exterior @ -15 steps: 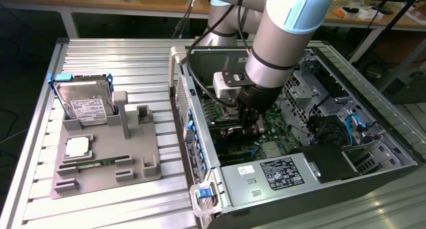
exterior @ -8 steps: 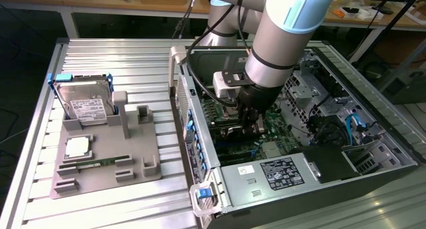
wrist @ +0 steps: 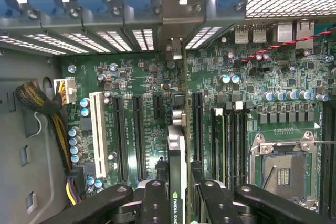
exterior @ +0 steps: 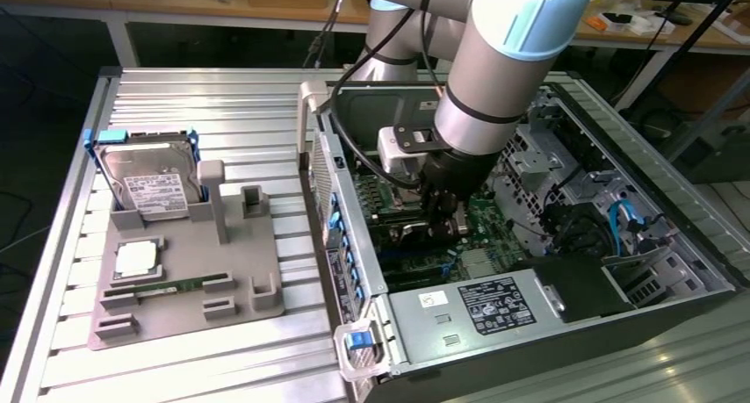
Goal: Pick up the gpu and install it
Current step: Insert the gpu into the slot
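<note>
The arm (exterior: pixel 498 78) is silver-grey and tubular with pale blue joint caps (exterior: pixel 537 17); a black cable (exterior: pixel 334 100) runs along it, and the hand (exterior: pixel 450 214) is black.

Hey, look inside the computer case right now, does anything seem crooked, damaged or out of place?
Nothing stands out. The claw grips the gpu on edge. The card runs parallel to the slots on the motherboard, with its bracket end toward the rear openings. No damage or loose parts are visible.
</note>
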Tool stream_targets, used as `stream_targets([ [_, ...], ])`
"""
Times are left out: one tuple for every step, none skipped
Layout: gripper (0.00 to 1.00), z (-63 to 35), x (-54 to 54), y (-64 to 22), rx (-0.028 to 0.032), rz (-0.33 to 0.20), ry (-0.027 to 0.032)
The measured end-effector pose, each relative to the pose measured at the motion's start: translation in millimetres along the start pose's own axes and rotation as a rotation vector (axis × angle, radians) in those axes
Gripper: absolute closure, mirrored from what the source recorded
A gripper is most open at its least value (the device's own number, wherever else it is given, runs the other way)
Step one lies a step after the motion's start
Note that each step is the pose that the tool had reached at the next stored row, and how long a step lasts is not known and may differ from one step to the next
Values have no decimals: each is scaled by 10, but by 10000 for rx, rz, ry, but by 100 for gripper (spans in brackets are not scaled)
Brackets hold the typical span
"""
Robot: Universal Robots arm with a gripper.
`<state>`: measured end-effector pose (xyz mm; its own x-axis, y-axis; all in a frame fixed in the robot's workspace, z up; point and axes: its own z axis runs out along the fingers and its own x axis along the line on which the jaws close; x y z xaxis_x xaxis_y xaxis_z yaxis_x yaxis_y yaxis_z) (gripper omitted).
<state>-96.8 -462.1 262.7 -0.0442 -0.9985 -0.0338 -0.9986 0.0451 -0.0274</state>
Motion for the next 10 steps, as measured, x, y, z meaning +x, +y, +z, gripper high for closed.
stream_targets([
  [73, 0, 0, 0, 0, 1, 0],
  [73, 0, 0, 0, 0, 0, -1],
  [73, 0, 0, 0, 0, 0, -1],
  [73, 0, 0, 0, 0, 0, -1],
  [73, 0, 0, 0, 0, 0, -1],
  [73, 0, 1, 0, 0, 0, -1],
  [73, 0, 1, 0, 0, -1, -1],
  [73, 0, 1, 4, 1, 3, -1],
  [73, 0, 1, 6, 1, 6, -1],
  [73, 1, 1, 7, 1, 11, -2],
])
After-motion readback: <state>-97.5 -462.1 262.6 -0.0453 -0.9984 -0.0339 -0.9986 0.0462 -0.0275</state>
